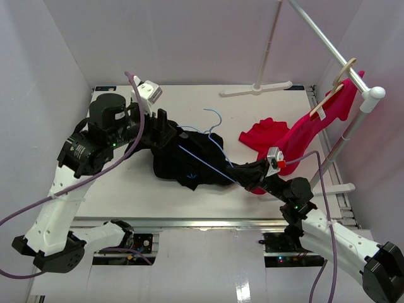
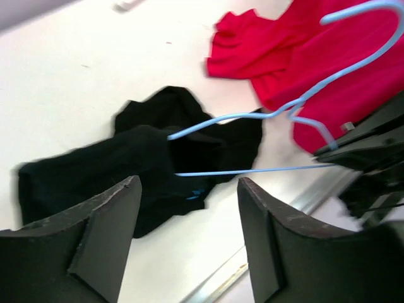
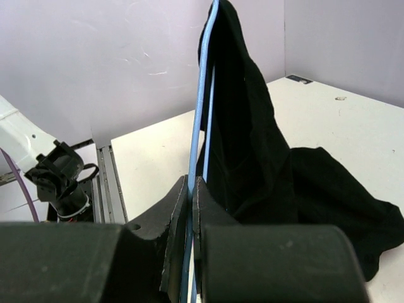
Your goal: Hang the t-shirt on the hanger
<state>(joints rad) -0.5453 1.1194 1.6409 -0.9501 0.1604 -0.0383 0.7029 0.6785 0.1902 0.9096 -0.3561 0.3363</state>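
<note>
The black t-shirt [image 1: 189, 165] lies bunched in the middle of the table, with one end of the light-blue wire hanger [image 1: 196, 156] pushed inside it. The hanger's hook [image 1: 216, 118] sticks out at the far side. My right gripper [image 1: 247, 172] is shut on the hanger's bare wire at the shirt's right edge. In the right wrist view the wire [image 3: 201, 95] runs up from the closed gripper [image 3: 191, 183] and the t-shirt [image 3: 252, 145] drapes from it. My left gripper [image 1: 165, 129] hangs open high over the shirt's left end, holding nothing [image 2: 188, 189].
A bright red shirt [image 1: 271, 136] trails from the table up to a pale wooden hanger [image 1: 334, 88] on the white rack rail [image 1: 328, 44] at the right. The rack's foot [image 1: 255, 89] stands at the back. White walls close in on both sides.
</note>
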